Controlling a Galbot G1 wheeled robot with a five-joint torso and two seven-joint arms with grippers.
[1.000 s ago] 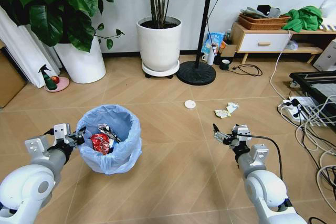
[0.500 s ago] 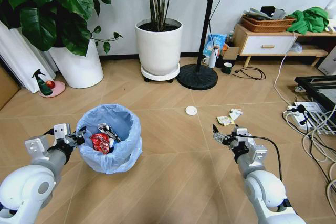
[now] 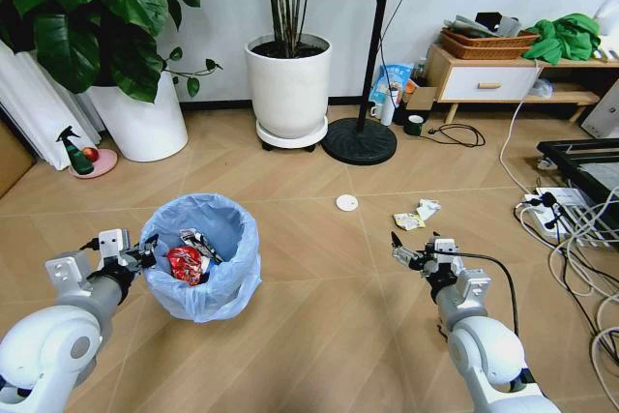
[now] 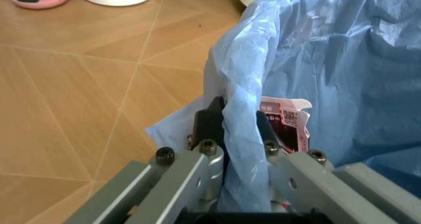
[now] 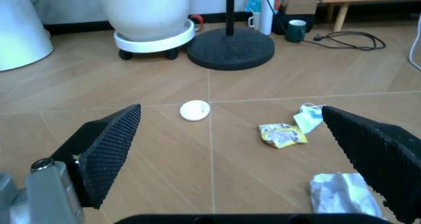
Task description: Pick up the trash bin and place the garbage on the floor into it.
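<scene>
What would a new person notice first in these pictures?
Probably the trash bin with its light-blue bag, held at the rim by the left gripper on the robot's left. Next, the open right gripper hanging above the floor, with the white disc and crumpled wrappers lying ahead.

Bin (image 3: 201,258) hangs left above the floor (image 3: 319,326), wrapper and box (image 3: 184,263) inside — left gripper (image 3: 145,254) at its rim; disc (image 3: 346,202) and wrappers (image 3: 417,215) lie ahead of the right gripper (image 3: 404,255).
</scene>
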